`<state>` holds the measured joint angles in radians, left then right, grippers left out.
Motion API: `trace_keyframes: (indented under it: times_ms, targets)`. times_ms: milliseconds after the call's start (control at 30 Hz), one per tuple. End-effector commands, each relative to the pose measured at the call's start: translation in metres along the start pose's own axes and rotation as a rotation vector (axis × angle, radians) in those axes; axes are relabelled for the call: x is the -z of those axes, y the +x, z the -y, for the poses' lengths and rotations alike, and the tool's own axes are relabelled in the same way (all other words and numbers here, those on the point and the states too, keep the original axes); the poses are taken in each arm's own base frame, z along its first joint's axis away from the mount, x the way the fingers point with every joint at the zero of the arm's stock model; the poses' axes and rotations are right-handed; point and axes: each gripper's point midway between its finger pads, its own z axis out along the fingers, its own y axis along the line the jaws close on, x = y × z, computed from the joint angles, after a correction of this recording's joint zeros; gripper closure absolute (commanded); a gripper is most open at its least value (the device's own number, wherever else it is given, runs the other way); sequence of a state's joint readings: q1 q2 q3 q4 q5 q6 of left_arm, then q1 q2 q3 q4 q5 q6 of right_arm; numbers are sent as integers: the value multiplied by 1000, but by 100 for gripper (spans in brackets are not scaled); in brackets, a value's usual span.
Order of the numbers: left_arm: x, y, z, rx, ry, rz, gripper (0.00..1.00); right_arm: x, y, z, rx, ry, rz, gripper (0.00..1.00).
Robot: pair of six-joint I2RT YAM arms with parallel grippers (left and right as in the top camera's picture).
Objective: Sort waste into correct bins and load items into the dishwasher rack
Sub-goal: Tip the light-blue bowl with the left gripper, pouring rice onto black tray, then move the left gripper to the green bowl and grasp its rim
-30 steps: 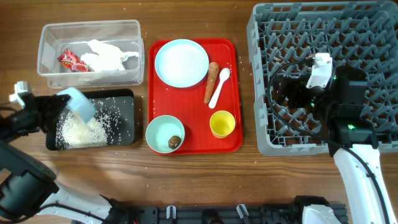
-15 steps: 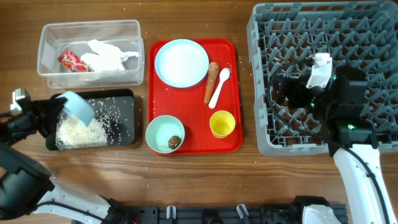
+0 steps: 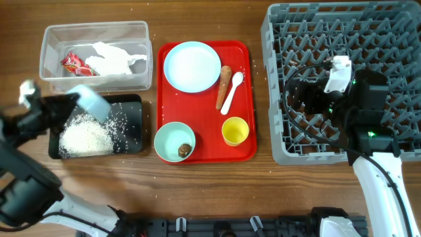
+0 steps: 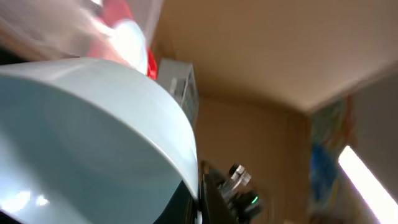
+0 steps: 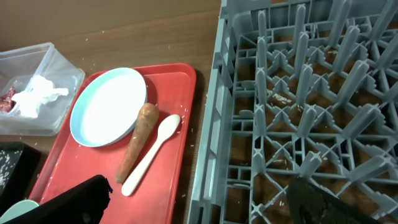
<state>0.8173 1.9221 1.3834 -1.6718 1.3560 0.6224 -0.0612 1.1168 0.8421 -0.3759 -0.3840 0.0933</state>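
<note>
Overhead, we are holding a light blue bowl (image 3: 89,101) tilted above the black tray (image 3: 135,100), where rice (image 3: 85,138) is lying heaped; our left gripper (image 3: 71,106) is clamping it, while our right gripper (image 5: 199,202) is hanging spread open over the dishwasher rack (image 3: 271,79).

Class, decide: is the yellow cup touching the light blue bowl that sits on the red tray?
Apart. The overhead view shows a strip of bare red tray between the yellow cup and the light blue bowl.
</note>
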Motion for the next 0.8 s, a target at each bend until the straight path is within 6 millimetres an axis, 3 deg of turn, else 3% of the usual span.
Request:
trace_keyframes:
  times_ms: [0,100,133,233,267,333,400,467,567,700,767]
  targets:
    - [-67,43,63,-360,-4,-210,96,1,-10,-2,-3,0,22,6]
    - [-136,77,71,-451,-76,-418,96,1,-10,-2,-3,0,22,6]
    - [-177,84,53,-440,-253,-458,96,1,-10,-2,-3,0,21,7]
    - [-241,97,20,-573,-585,-393,96,1,-7,-2,-7,1,11,6]
    - [-253,105,8,-646,-700,-365,96,1,-7,-2,-8,2,10,6]
    - [-265,117,-20,-828,-966,-304,96,1,-6,-2,-9,2,7,6]
    - [-273,136,-41,-960,-1120,-312,96,1,-7,-2,-9,2,8,6]
    - [-275,153,-63,-1021,-1220,-365,96,1,-5,-2,-11,2,3,6]
    - [-271,155,-97,-995,-1332,-417,96,1,-4,-2,-12,3,-3,6]
    - [-271,158,-107,-982,-1351,-449,95,1,-4,-2,-13,3,-3,6]
    - [-268,161,-109,-968,-1357,-469,75,1,-4,-2,-13,3,-3,6]
